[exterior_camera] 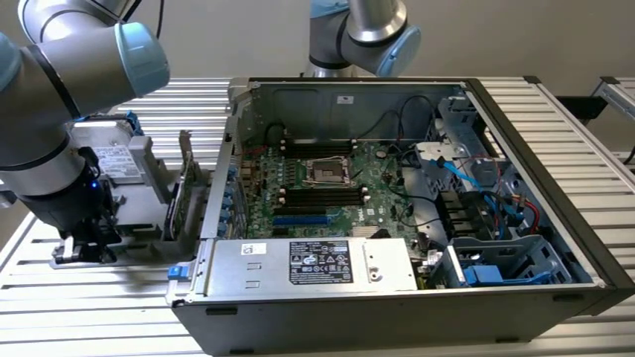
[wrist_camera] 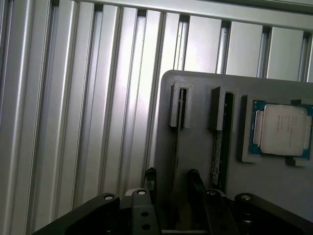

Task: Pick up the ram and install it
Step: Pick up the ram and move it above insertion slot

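Ram (wrist_camera: 177, 142) edge-up, roughly along slats (wrist_camera: 110, 112) (gripper (wrist_camera: 172, 173) astride)

Matt grey plastic-looking tray (wrist_camera: 286, 186); glossy ribbed metal table (wrist_camera: 105, 98).

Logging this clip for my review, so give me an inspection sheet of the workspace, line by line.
Surface: ribbed metal table, with a grey holder tray on it
Job's things: RAM stick, thin and edge-on, upright in a tray slot, not installed; motherboard in the open computer case
Clutter: processor in the tray; upright green card in the tray
Gripper: open, its fingertips on either side of the RAM stick, not closed on it
Cables: black, blue and red cables inside the case, near the exterior view's right
Surroundings: plain wall; a second arm section behind the case; people: nothing seen
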Motion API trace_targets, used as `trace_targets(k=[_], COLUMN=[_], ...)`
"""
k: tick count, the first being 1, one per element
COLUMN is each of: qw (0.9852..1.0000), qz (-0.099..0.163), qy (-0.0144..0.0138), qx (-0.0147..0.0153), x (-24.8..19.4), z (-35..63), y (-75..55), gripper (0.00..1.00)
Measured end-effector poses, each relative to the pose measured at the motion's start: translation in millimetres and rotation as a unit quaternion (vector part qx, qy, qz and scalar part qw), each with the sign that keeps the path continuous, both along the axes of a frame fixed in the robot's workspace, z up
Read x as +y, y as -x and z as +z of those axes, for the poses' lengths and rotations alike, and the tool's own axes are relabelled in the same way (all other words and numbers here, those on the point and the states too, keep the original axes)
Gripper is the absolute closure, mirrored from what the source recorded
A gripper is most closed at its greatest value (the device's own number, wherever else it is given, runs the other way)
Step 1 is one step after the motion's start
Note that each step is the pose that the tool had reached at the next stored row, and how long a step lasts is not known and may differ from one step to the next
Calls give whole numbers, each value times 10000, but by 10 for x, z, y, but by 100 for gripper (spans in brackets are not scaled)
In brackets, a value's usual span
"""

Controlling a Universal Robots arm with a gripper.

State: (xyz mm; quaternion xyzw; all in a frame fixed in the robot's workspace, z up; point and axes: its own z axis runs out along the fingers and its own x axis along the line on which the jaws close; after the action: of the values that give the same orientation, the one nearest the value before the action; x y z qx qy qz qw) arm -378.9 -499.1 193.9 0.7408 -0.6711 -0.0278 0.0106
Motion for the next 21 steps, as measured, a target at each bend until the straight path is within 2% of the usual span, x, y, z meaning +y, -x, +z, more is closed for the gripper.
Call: trace_targets(k=[6, 8, 9, 11, 21], qw=[10000, 10000, 10000, 10000, 10000], qz=[0, 0, 0, 0, -2], qy=[0, 0, -1, 0, -1], qx=[0, 0, 0, 0, 1], x=[0, 0, 0, 0, -3], z=[0, 0, 0, 0, 1], y=[0, 0, 0, 0, 0], gripper=[63, 76, 76, 86, 86])
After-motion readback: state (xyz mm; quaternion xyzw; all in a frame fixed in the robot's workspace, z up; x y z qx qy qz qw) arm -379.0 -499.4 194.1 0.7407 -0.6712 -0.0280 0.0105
